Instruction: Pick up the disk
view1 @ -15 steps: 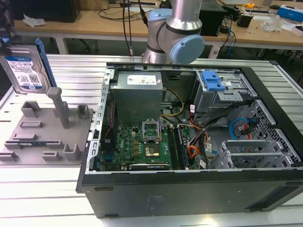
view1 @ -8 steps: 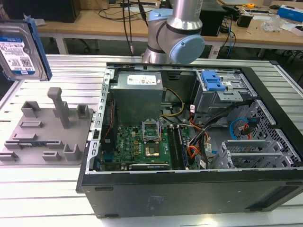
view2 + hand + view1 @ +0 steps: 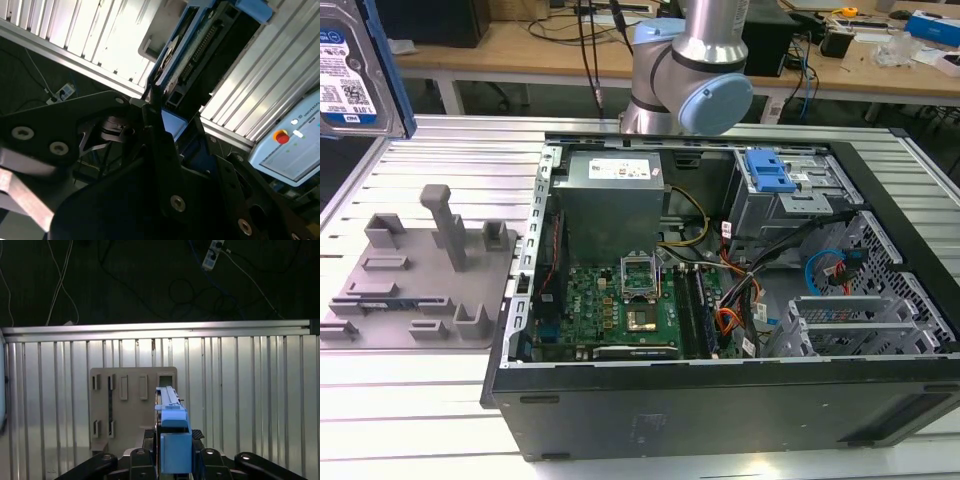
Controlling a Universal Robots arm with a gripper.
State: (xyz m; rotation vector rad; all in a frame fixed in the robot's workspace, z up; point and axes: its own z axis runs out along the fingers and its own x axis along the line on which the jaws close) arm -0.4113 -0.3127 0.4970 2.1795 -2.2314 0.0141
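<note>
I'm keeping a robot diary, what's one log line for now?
gripper: shut on disk | disk: lifted above grey fixture tray | computer case: open

Your exterior view looks down on the open case from near. Both wrist views look past the disk onto the ribbed table.

Disk: glossy label, blue plastic rail. Table: ribbed bright metal. Fixture plate: matt grey plastic.

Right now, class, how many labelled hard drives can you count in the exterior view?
1: the disk, raised at the exterior view's top left, above the table. Others may sit hidden inside the computer case.
</note>
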